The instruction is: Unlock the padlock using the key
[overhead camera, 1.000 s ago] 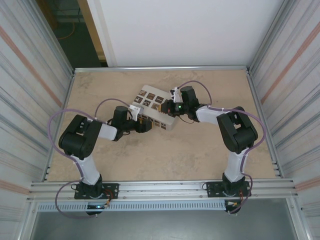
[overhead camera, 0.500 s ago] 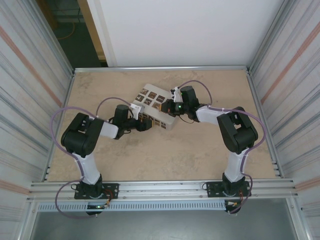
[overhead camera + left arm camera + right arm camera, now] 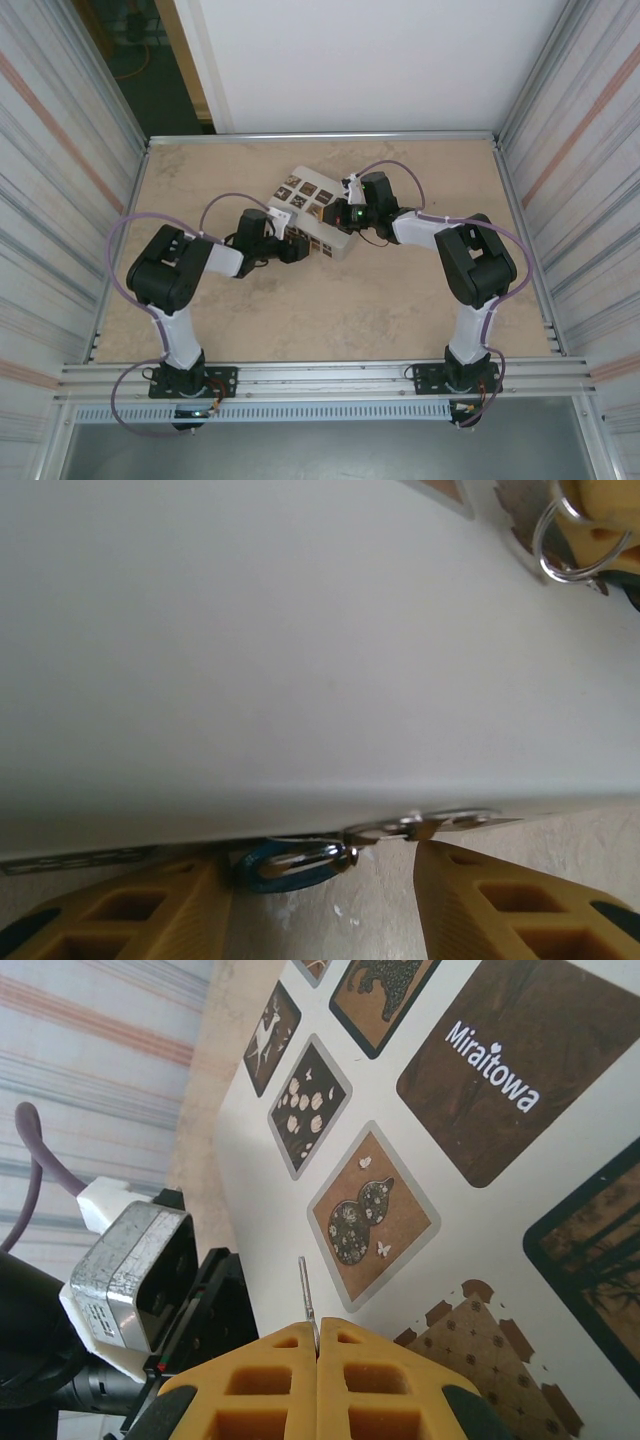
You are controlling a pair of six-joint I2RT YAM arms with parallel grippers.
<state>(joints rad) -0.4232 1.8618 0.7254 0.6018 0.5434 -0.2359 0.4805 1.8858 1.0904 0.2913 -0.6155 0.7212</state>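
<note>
- Yellow ribbed plastic fingers of the left pincer point(image 3: 318, 878) stand spread wide, gripping nothing. Between them, from a metal hasp on the box's side, hangs what we take to be the small blue-and-silver padlock point(image 3: 290, 864). It touches neither finger.
- The white cardboard box with brown picture tiles point(image 3: 312, 205) sits mid-bench between the two arms. The padlock is tucked against the box's lower edge on the left arm's side.
- The right pincer point(image 3: 317, 1332) is pressed closed on the thin silver key point(image 3: 305, 1285), seen edge-on above the printed box top and apart from the padlock.
- In our judgement the padlock is fastened to the hasp, so a key pushed at it could make it swing. The left fingers, closing, could catch the box edge instead of the lock body. The key is pinched along a narrow strip and may twist between the pads.
- The left wrist view gives us the padlock plainly, plus a split metal key ring point(image 3: 570, 542) by the right pincer's finger. From above, the padlock is too small and covered to make out, but there we read how both arms meet at the box. The right wrist view confirms the grip on the key.
</note>
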